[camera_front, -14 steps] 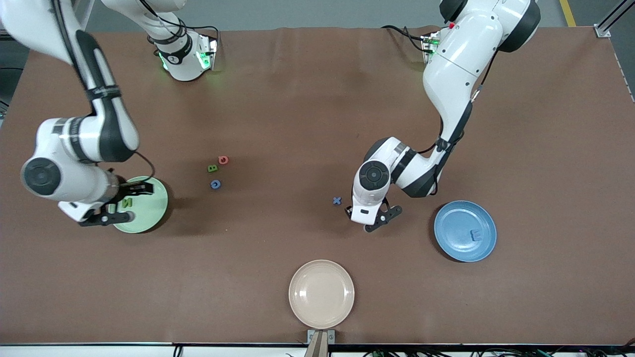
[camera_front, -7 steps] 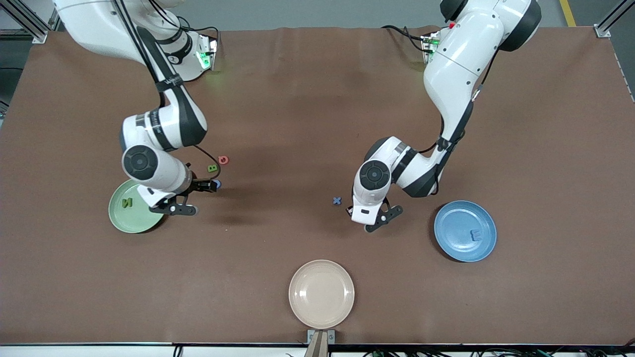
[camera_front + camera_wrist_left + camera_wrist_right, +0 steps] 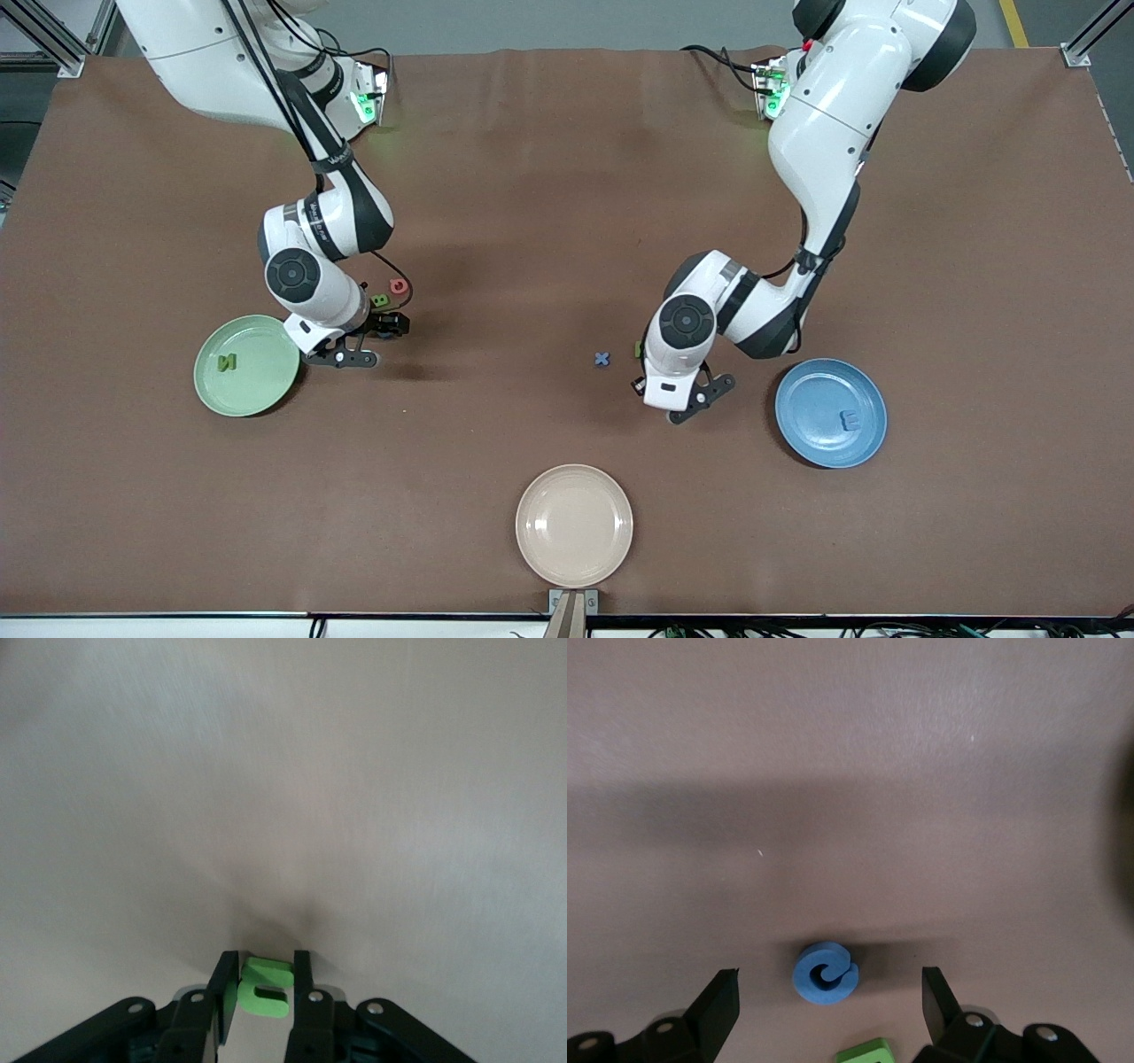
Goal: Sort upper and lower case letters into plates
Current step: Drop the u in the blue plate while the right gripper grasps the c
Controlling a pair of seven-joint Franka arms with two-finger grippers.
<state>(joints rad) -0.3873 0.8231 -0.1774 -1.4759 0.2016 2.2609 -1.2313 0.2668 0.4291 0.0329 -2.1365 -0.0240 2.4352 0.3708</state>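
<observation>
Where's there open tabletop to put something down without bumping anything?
Bare cloth lies between the cream plate and the green plate, and toward the bases, between the arms. It is crowded around the red letter and green letter under the right claw.

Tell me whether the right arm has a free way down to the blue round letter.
Probably yes: the right gripper is open, fingers straddling the blue letter, nothing between them.

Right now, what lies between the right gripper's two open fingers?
Between the right gripper's open fingers lies a blue letter, flat on the cloth, untouched; the right wrist view shows it.
</observation>
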